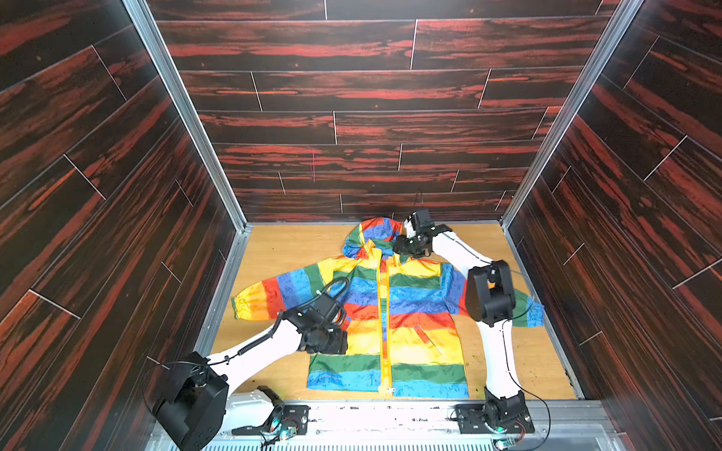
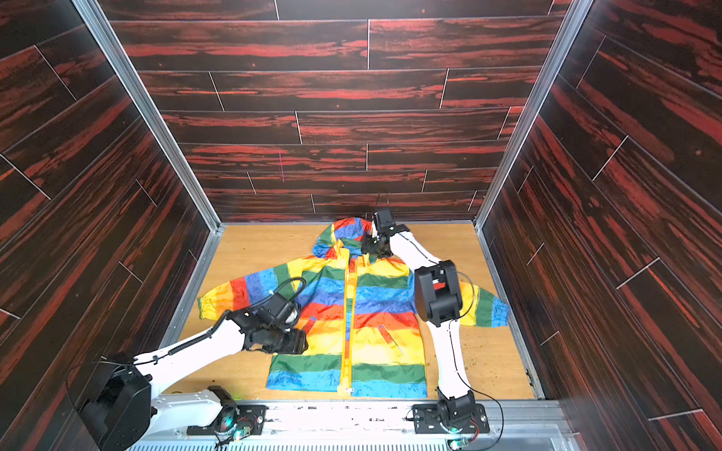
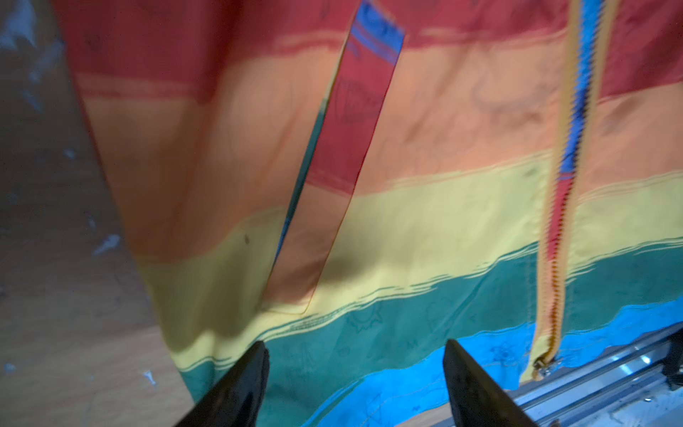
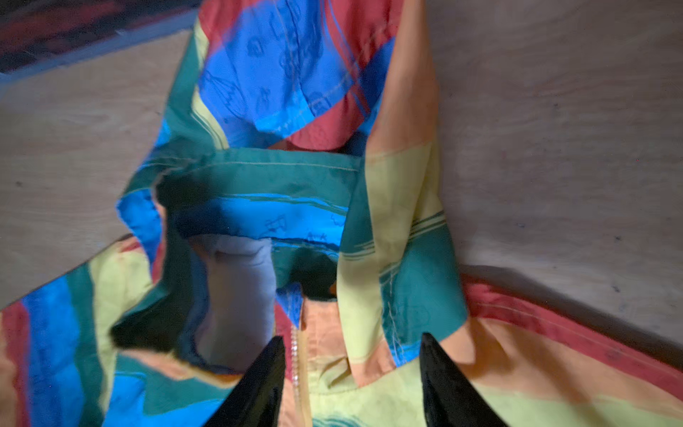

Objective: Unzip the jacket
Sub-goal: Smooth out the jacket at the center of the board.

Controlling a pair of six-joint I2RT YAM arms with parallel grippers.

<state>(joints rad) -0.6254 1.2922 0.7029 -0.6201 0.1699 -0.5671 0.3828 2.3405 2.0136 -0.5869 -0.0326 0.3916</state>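
Okay, I've got the jacket (image 1: 390, 312) lying flat and front-up in the middle of the surface (image 1: 281, 250). The hood (image 1: 371, 234) points toward the far edge, the hem runs along the near edge just beside the metal rail (image 3: 610, 373), and one sleeve spreads toward each side edge. The yellow zipper (image 1: 384, 312) runs straight down the front. In my left wrist view its teeth stand parted, with blue and red cloth showing between the two tapes, and the slider (image 3: 542, 364) sits right down at the hem. My left end effector (image 3: 356, 344) is over the lower front panel on the left-edge side, near the slanted pocket (image 3: 343, 148). Its fingers (image 3: 244, 384) are spread wide with nothing gripped, just green and blue stripe showing in the gap. I can't tell whether the tips touch the cloth. Now the right end effector (image 4: 353, 336): it's up at the collar, just beside the hood near the far edge. Its fingers are apart and holding nothing, yellow and orange fabric lies between them, and a row of zipper teeth shows just beside one finger. In both top views the right arm's elbow (image 1: 488, 293) hangs over the right sleeve (image 1: 527, 308), hiding part of it.
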